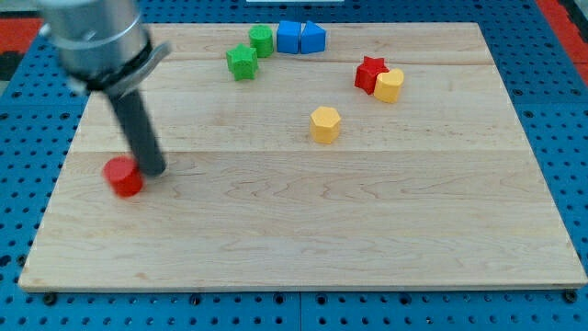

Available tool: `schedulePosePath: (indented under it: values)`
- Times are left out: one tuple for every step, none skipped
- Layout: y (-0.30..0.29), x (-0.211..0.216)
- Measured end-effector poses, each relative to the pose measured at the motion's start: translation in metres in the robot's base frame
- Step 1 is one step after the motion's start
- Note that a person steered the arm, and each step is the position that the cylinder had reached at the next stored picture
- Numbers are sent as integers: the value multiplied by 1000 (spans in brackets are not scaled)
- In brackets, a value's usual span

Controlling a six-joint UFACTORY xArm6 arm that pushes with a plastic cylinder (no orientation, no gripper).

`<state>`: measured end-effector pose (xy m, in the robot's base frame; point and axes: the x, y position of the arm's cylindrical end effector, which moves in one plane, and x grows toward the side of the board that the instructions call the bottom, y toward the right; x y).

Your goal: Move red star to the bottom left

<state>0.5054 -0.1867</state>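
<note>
The red star (369, 73) lies on the wooden board (303, 230) at the upper right, touching a yellow block (390, 85) on its right side. My tip (154, 171) is far from the star, at the board's left side. It stands right next to a red round block (123, 176), on that block's right.
A yellow hexagon block (325, 123) sits near the middle. A green star (242, 62) and a green block (262, 40) lie at the top, with two blue blocks (300, 38) beside them. A blue pegboard surface (570, 138) surrounds the board.
</note>
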Motion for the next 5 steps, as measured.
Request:
schedulePosePath:
  values:
    - [-15, 8]
    - [-25, -22]
    - [-87, -3]
    - [-35, 25]
    - [9, -12]
